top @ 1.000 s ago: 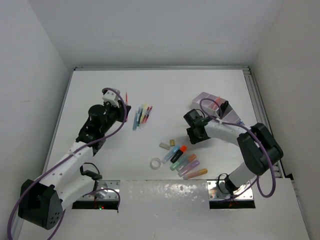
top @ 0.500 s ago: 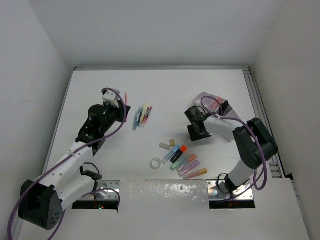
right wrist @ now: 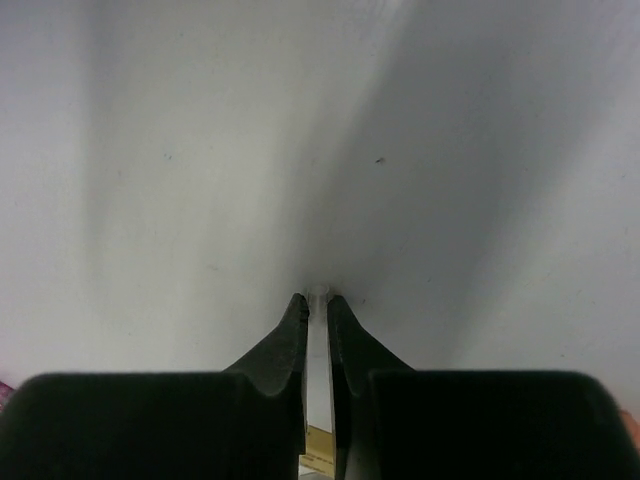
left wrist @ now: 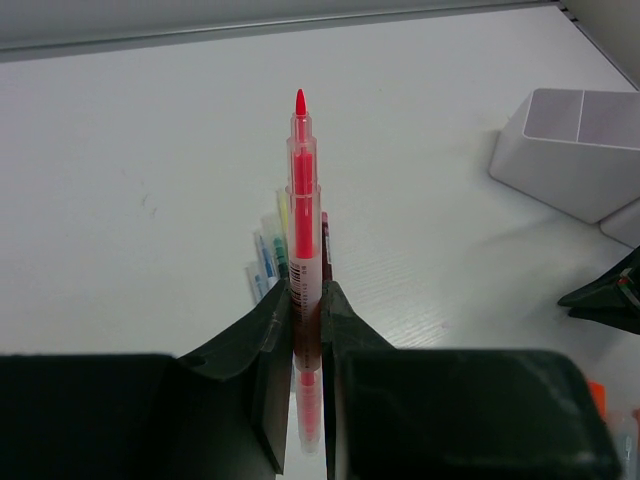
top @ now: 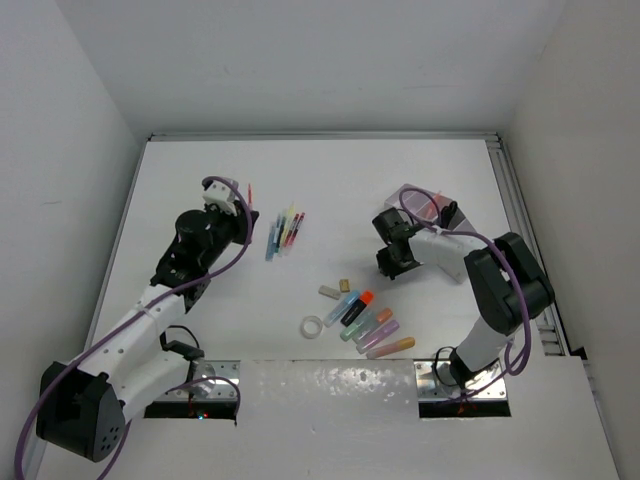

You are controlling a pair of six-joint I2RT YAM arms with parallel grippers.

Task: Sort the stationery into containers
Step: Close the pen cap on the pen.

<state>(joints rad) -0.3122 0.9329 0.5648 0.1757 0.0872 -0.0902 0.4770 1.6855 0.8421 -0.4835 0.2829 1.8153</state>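
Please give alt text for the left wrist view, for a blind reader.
The left gripper is shut on a red pen pointing away from the camera. More pens lie on the table beyond, the organizer at right.

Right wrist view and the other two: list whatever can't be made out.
- Right wrist view: a tan scrap shows low between the fingers of the right gripper; too little is visible to name it.
- Top view: the compartments of the organizer; the right arm covers part of them.
- Left wrist view: the loose pens; the red pen in the shut left gripper hides some of them.
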